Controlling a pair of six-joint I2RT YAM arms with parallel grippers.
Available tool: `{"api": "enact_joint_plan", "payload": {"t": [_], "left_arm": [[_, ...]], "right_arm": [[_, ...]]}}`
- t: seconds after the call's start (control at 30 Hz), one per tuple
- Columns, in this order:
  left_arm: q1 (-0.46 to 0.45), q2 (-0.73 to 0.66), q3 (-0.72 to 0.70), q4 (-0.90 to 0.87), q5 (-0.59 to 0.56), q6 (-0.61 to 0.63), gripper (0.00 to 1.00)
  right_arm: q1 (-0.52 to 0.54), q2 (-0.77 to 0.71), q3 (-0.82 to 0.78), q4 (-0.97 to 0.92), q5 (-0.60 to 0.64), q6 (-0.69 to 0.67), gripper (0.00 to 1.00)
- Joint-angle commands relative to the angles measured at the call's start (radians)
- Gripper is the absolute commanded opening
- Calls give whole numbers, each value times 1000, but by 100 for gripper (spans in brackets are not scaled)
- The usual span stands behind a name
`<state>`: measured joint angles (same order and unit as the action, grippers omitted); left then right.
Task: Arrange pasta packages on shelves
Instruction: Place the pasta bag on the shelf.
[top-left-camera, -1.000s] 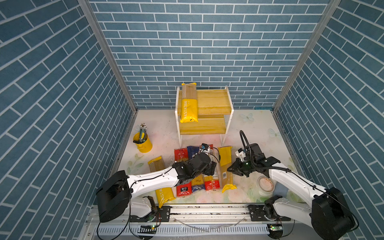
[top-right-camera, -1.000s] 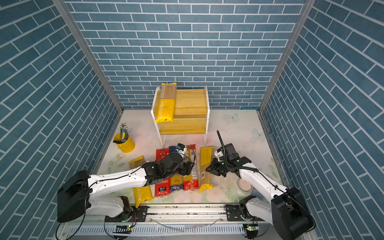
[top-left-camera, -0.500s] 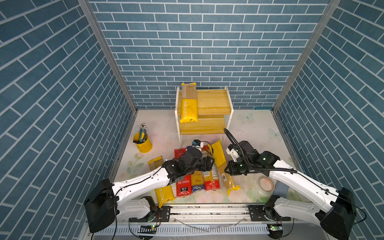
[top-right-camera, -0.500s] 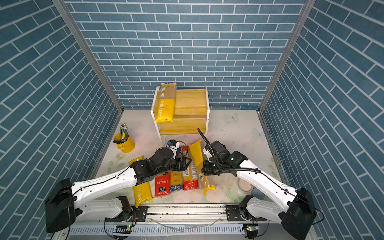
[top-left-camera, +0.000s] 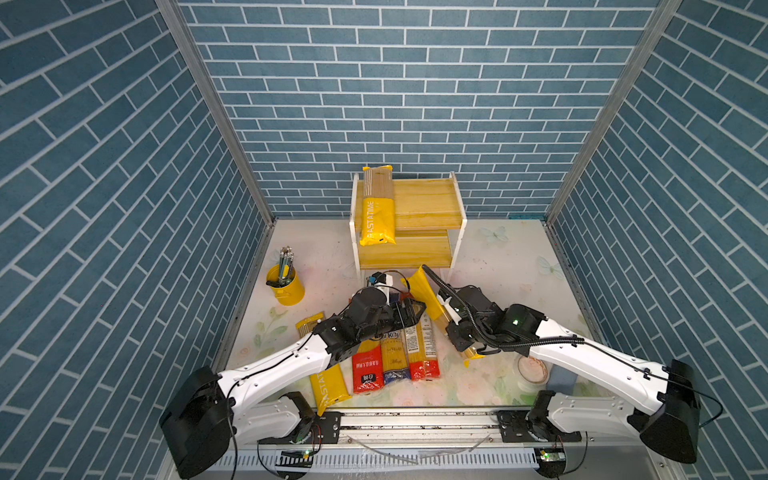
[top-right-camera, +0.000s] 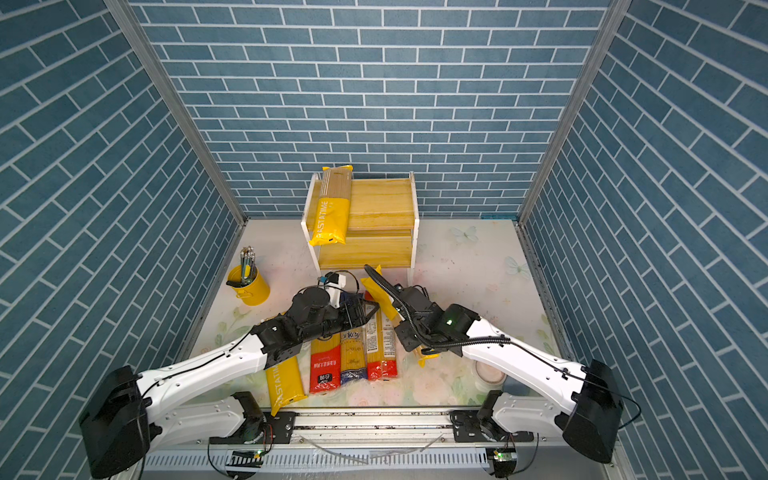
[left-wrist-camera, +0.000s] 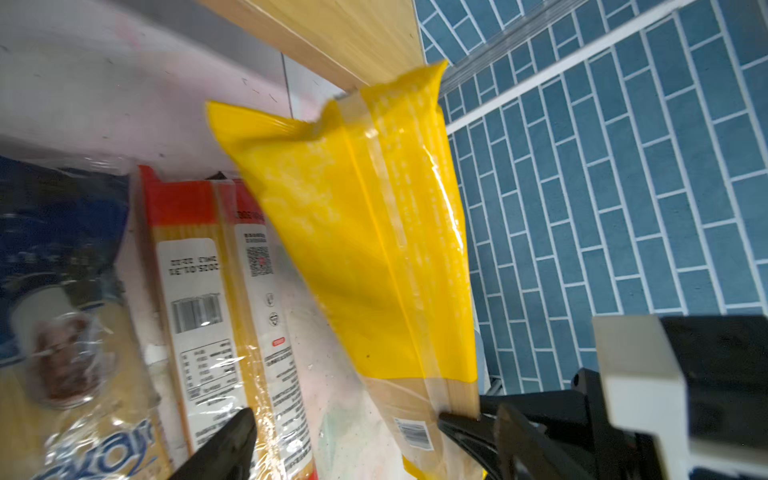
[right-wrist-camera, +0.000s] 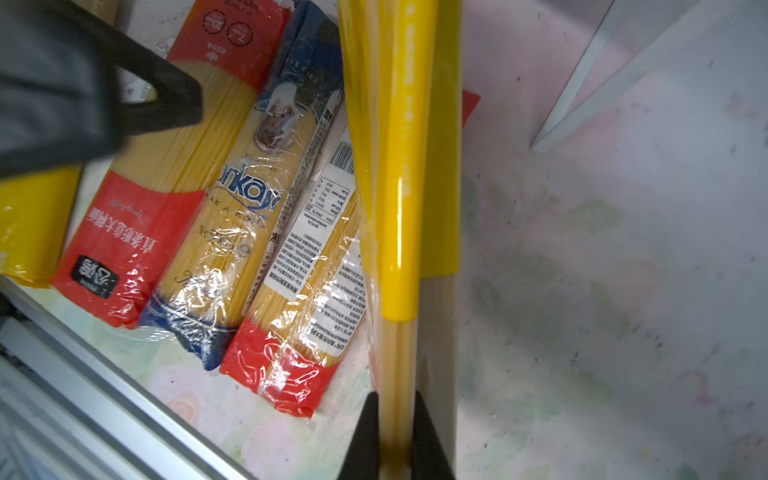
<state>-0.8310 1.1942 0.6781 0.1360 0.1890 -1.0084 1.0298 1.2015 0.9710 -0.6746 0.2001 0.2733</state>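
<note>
My right gripper (right-wrist-camera: 397, 415) is shut on the tan end of a yellow PASTATIME pasta package (top-left-camera: 428, 291), holding it tilted above the table in front of the shelves (top-left-camera: 419, 199). My left gripper (left-wrist-camera: 345, 415) stands open beside it. One finger (left-wrist-camera: 461, 428) lies against the bag's edge and the other (left-wrist-camera: 224, 444) is over a red-ended bag (left-wrist-camera: 195, 291). Another PASTATIME bag (top-left-camera: 376, 212) lies on the left of the top shelf. On the table lie a third PASTATIME bag (top-left-camera: 328, 386), two red-ended bags (top-left-camera: 368, 370) (top-left-camera: 422, 353) and a blue-ended bag (top-left-camera: 392, 357).
A yellow cup of pencils (top-left-camera: 286, 284) stands at the left of the table. A tape roll (top-left-camera: 532, 368) lies at the front right under the right arm. The metal rail (top-left-camera: 415, 419) runs along the front edge. Brick-patterned walls close three sides.
The right gripper has lifted the yellow bag off the table and carried it back toward the shelves. The left gripper has moved back alongside it and opened wider.
</note>
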Motion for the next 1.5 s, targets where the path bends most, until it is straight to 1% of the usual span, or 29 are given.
{"api": "enact_joint_plan", "payload": {"t": [0.0, 0.07, 0.23, 0.3, 0.43, 0.5, 0.63, 0.77, 0.9, 0.97, 1.07, 1.13, 1.2, 1.33, 1.47], "left_arm": [[4, 37, 17, 102, 37, -44, 99], [5, 58, 48, 105, 28, -52, 100], [7, 119, 36, 183, 24, -121, 99], [9, 142, 33, 222, 34, -130, 96], [35, 155, 28, 250, 55, -131, 89], [62, 136, 5, 259, 51, -138, 89], [102, 60, -93, 330, -1, -190, 96], [157, 18, -175, 405, 6, -253, 97], [185, 0, -182, 451, 31, -275, 98], [190, -6, -176, 472, 40, -282, 98], [199, -2, -153, 456, 69, -272, 99], [206, 6, -135, 417, 92, -252, 98], [218, 23, -120, 396, 125, -235, 96], [259, 58, -100, 426, 199, -232, 91], [261, 90, -60, 424, 238, -185, 82]], "right_arm": [[53, 12, 75, 131, 206, -123, 0], [95, 34, 82, 164, 259, -146, 0], [217, 88, 95, 267, 457, -224, 0], [260, 109, 104, 307, 539, -273, 0], [338, 151, 104, 391, 661, -386, 0], [356, 165, 97, 418, 699, -403, 0], [358, 129, 64, 455, 726, -343, 0], [357, 93, 28, 506, 720, -330, 0], [358, 112, 21, 504, 702, -347, 0], [358, 112, 6, 536, 697, -366, 0], [364, 110, -22, 605, 712, -426, 0], [374, 117, -42, 674, 745, -489, 0], [389, 126, -71, 761, 775, -579, 0], [418, 152, -130, 932, 824, -746, 0], [444, 180, -145, 1006, 807, -822, 0]]}}
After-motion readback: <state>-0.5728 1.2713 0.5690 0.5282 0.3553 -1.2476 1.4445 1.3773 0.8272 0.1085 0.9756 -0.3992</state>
